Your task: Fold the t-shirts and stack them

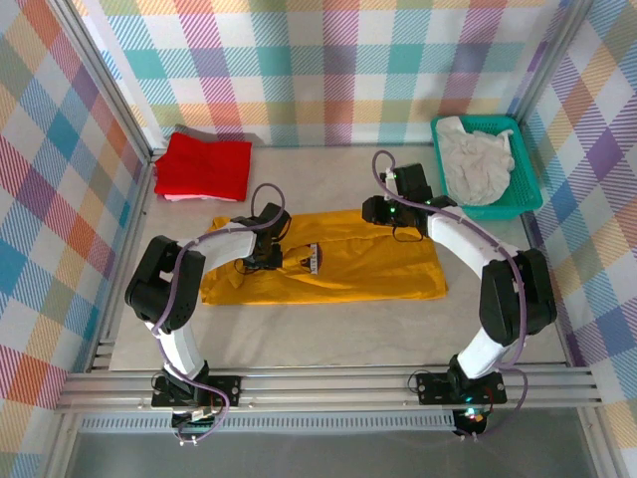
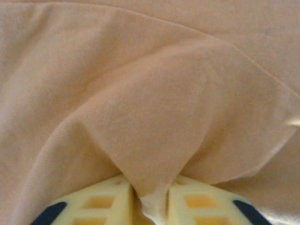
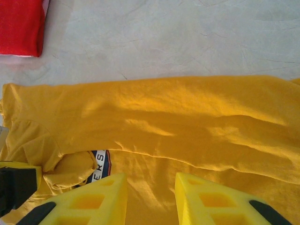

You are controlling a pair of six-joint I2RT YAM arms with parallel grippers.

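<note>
At your far left, the red t-shirt (image 1: 204, 164) lies folded near the back wall. Next, your left gripper (image 2: 150, 204) is closing its fingers on a fold of the mustard-yellow t-shirt (image 1: 348, 274), which lies spread across the middle of the table (image 1: 328, 329) (its dark logo (image 3: 99, 166) peeks out beneath a fold). Your right gripper (image 3: 150, 199) hovers at the shirt's back edge, fingers apart, gripping nothing. At far right, the off-white t-shirt (image 1: 476, 159) sits crumpled in the teal basket (image 1: 496, 210).
</note>
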